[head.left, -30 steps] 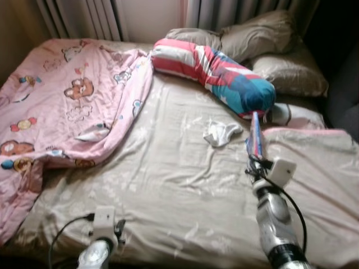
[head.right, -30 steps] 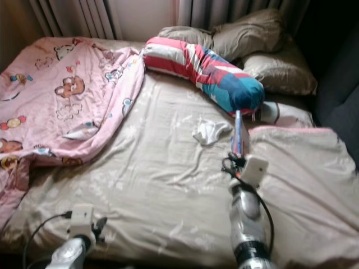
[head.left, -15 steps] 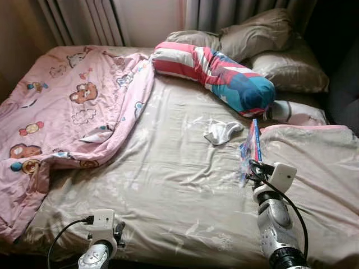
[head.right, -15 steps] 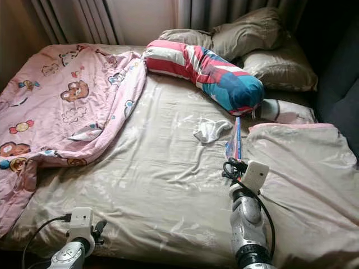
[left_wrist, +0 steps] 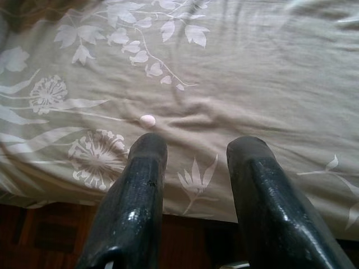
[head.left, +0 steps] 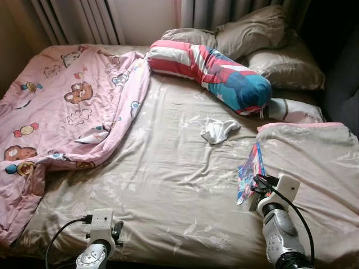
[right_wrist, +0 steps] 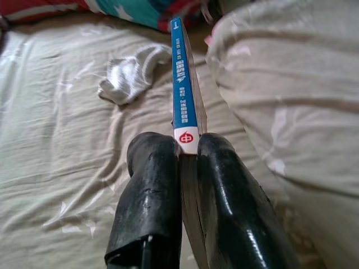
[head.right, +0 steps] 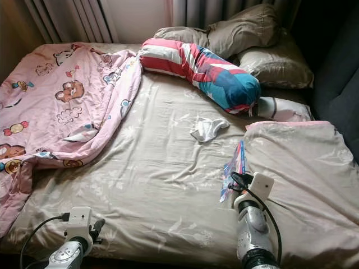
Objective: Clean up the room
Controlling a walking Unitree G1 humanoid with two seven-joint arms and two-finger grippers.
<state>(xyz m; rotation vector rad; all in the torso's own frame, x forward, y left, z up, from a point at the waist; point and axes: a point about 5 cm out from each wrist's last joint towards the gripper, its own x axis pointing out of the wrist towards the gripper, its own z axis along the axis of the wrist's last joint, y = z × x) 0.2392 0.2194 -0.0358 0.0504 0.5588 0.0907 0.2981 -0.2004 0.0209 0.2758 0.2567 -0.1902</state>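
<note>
My right gripper (right_wrist: 188,148) is shut on a thin book with a blue spine (right_wrist: 182,89), held edge-up over the beige bed sheet (head.left: 168,174). From the head camera the book (head.left: 248,174) stands just beyond the right wrist, beside the folded beige quilt (head.left: 314,162). A white sock (head.left: 219,130) lies crumpled on the sheet a little farther away. My left gripper (left_wrist: 196,148) hangs open over the bed's near edge, with nothing between its fingers.
A pink cartoon-print blanket (head.left: 61,106) is bunched over the bed's left half. A striped red, white and teal bolster (head.left: 213,70) and beige pillows (head.left: 263,39) lie at the head. A dark sofa (head.right: 336,84) stands to the right. Curtains (head.left: 78,19) hang behind.
The right gripper has drawn back toward me with the book, which now tilts lower over the sheet. The camera has shifted slightly. The left arm is unchanged.
</note>
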